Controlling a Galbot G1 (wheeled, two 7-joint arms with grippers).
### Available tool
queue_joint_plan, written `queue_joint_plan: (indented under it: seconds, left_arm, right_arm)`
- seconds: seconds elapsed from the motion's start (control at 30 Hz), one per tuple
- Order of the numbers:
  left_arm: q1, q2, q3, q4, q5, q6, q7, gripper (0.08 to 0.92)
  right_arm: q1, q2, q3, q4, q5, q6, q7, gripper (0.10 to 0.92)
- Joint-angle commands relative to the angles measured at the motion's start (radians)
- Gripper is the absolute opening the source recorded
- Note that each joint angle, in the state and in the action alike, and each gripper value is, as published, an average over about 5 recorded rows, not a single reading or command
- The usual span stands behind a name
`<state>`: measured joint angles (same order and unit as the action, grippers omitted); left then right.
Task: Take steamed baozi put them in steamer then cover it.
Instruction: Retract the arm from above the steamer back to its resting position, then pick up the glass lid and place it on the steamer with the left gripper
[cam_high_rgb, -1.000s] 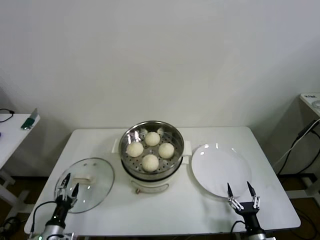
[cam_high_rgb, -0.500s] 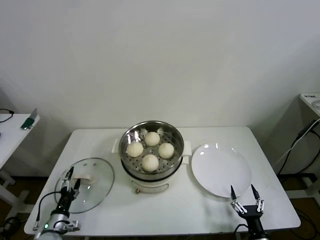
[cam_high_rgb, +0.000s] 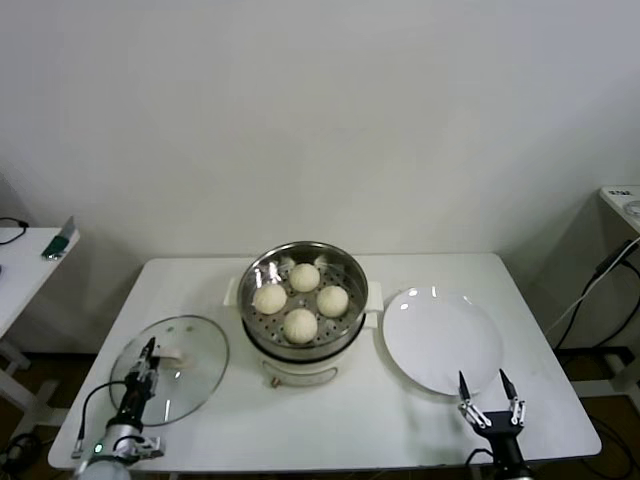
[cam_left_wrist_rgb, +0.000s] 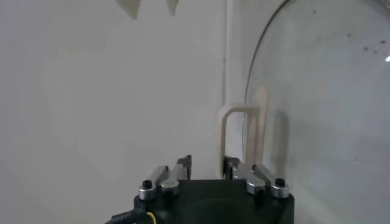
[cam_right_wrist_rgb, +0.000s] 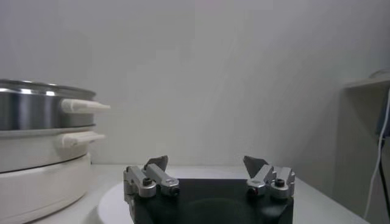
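four baozi (cam_high_rgb: 302, 300) are sitting in the steamer (cam_high_rgb: 303, 262), well right of the left gripper (cam_high_rgb: 146, 362). that gripper is reaching low over the glass lid (cam_high_rgb: 190, 362), fingers narrowed around its white handle (cam_left_wrist_rgb: 239, 134). the right gripper (cam_high_rgb: 489, 398) is waiting wide open and empty by the plate (cam_high_rgb: 440, 335).

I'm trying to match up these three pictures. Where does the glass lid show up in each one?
Head view: glass lid lies flat on the table, left of the steamer.
Left wrist view: it fills the right side, its white handle just beyond the right-hand finger.
Right wrist view: not in it.
Shared landmark: the lid's handle.
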<state>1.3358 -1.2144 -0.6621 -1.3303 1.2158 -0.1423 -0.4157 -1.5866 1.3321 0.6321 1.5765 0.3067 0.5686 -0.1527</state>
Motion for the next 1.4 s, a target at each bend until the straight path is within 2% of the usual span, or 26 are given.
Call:
queue_joint_plan:
  seconds: [0.03,0.17,0.3,0.5,0.73,0.87,1.0,1.13,1.23,1.4]
  left_arm:
    - [-0.012,-0.01,0.0,0.008,0.004,0.002,-0.003,0.342]
    - [0.007,-0.009,-0.003,-0.054,-0.017,0.013,0.009,0.221]
    - [0.041,0.005,-0.006,-0.186,-0.084,0.049,0.046,0.145]
    - [0.088,0.051,-0.031,-0.406,-0.188,0.13,0.12,0.139]
    - [0.097,0.143,-0.046,-0.593,-0.29,0.348,0.301,0.139]
    - [0.079,0.174,-0.02,-0.683,-0.295,0.433,0.379,0.139]
    - [0.055,0.194,0.058,-0.766,-0.274,0.513,0.447,0.139]
    - [-0.005,0.2,0.193,-0.818,-0.199,0.599,0.51,0.139]
    - [-0.076,0.17,0.298,-0.828,-0.111,0.666,0.57,0.139]
    - [-0.18,0.076,0.467,-0.827,0.011,0.753,0.676,0.139]
  right_arm:
    - [0.0,0.002,-0.001,0.003,-0.004,0.002,-0.001,0.823]
    - [0.004,0.002,0.001,0.005,-0.007,-0.001,0.001,0.823]
    - [0.009,0.001,0.004,0.001,-0.021,-0.002,0.011,0.823]
    - [0.01,-0.001,0.01,-0.002,-0.036,-0.004,0.024,0.823]
    - [0.009,0.003,0.02,-0.008,-0.092,-0.022,0.06,0.823]
    - [0.01,0.005,0.016,-0.007,-0.096,-0.032,0.064,0.823]
    - [0.012,0.008,0.01,-0.001,-0.102,-0.039,0.064,0.823]
    - [0.016,0.01,0.005,0.001,-0.107,-0.044,0.067,0.823]
    - [0.022,0.013,0.0,0.004,-0.11,-0.05,0.069,0.823]
    - [0.025,0.015,-0.002,0.017,-0.116,-0.069,0.071,0.823]
